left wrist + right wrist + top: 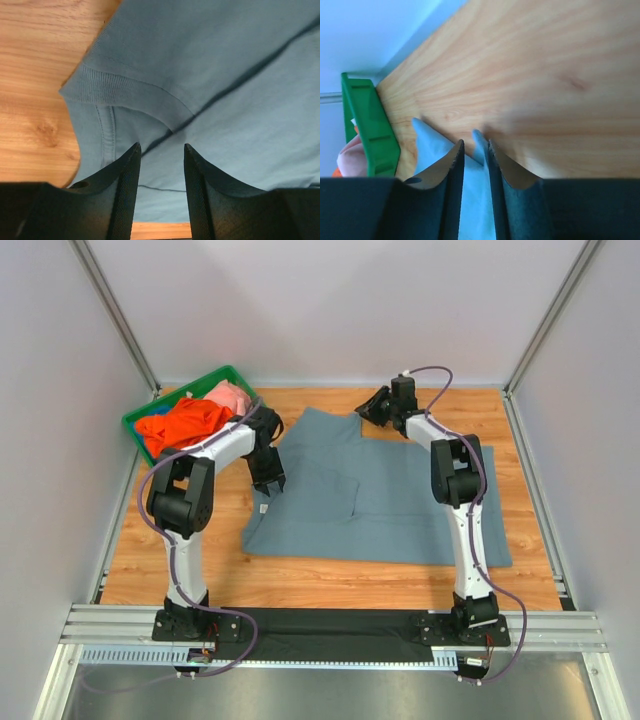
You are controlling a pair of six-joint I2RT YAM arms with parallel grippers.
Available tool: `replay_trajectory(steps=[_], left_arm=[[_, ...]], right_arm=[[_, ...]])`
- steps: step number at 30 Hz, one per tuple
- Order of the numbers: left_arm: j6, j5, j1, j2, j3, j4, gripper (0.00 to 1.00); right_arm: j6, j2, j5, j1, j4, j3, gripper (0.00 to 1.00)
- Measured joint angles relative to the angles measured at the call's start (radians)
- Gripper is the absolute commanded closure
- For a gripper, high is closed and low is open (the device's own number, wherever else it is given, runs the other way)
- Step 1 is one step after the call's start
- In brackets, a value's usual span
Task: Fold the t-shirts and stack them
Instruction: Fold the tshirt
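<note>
The slate grey-blue t-shirt [400, 510] is lying spread flat across the middle of the wooden table [244, 530], with one part folded over on itself near its centre. The left gripper [161, 150] is hanging over the left part of this shirt, just beside the ribbed collar [125, 92]. Its jaws are standing about half open with a clear gap between them, and they are gripping nothing. Mostly flat cloth is showing in the gap, and whether the fingertips are touching it cannot be told. The right gripper [476, 145] is reaching to the far edge of the same shirt, low over the table. Its jaws are standing only a narrow slit apart, and a small peak of the shirt's edge is poking up between the fingers [447, 170]. Whether they are pinching that cloth or merely flanking it cannot be told. At the far left corner the green bin [140, 425] is sitting close beside the left gripper and well apart from the right one, with the orange t-shirt [185, 423] and the pale pink t-shirt [232, 395] bunched inside it.
</note>
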Motion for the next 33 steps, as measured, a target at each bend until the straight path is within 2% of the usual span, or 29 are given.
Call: replay_trajectory(steps=[3,8,15,18,33], left_arm=[[0.000,0.008,0.000,0.032,-0.006,0.000,0.53],[0.000,0.023,0.000,0.045,-0.015,-0.002,0.53],[0.000,0.033,0.001,0.044,-0.024,0.000,0.54],[0.000,0.040,0.002,0.041,-0.031,0.000,0.54],[0.003,0.055,0.002,0.030,-0.049,0.005,0.54]], right_arm=[[-0.053,0.016,-0.033,-0.001,-0.052,0.100,0.68],[-0.137,0.058,-0.068,-0.002,-0.135,0.251,0.68],[-0.230,0.099,-0.052,-0.003,-0.282,0.268,0.62],[-0.256,0.134,-0.064,-0.005,-0.320,0.342,0.62],[-0.290,0.151,-0.145,-0.008,-0.343,0.364,0.67]])
